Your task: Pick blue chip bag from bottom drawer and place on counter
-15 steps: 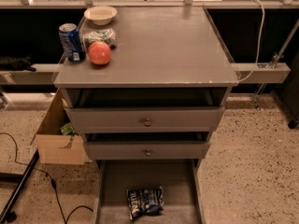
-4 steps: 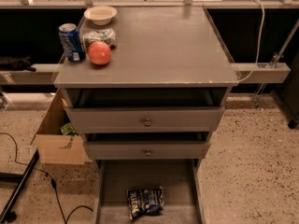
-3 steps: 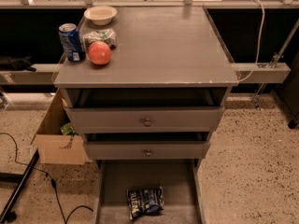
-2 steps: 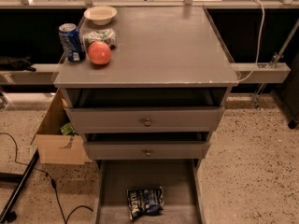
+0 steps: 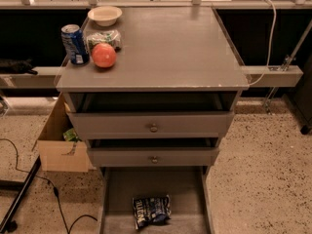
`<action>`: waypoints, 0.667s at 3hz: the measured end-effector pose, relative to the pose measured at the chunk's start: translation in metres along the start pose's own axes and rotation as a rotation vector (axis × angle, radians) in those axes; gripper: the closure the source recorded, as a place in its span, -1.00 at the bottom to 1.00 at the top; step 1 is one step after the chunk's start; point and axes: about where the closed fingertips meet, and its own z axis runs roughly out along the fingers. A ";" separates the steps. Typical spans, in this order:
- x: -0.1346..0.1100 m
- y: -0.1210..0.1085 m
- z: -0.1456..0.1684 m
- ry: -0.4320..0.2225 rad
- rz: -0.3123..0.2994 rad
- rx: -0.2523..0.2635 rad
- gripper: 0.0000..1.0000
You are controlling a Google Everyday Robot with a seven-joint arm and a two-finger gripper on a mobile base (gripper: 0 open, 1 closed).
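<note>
The robot's two-finger hand is not seen anywhere in the camera view, so whether it is released or clenched cannot be told. The first risk is judged from that: a long, low reach is called for, and it has to be started from out of sight. The small crumpled dark-blue foil chip bag is found lying flat on the floor of the wide grey bottom drawer, toward its near end and about midway between the side walls, touching neither. A thin foil skin lying flat is likely to be pinched poorly, so the bag may be pushed along the floor or may slip free on the lift. Above the rear of that drawer, the middle grey drawer and the top grey drawer, each with a round knob, are partly pulled out, so the arm or the lifted bag could be caught on their fronts. On the broad flat grey counter, a blue soda can, a green-and-white crinkled packet, a round red-orange fruit and a pale bowl are crowded at the left rear and could be knocked if the bag is set down there. Of the arm's pose nothing can be stated, since no part of it is shown.
</note>
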 end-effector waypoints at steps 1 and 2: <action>0.000 0.000 0.000 0.000 0.000 0.000 -1.00; 0.000 0.000 0.000 0.000 0.000 0.000 -1.00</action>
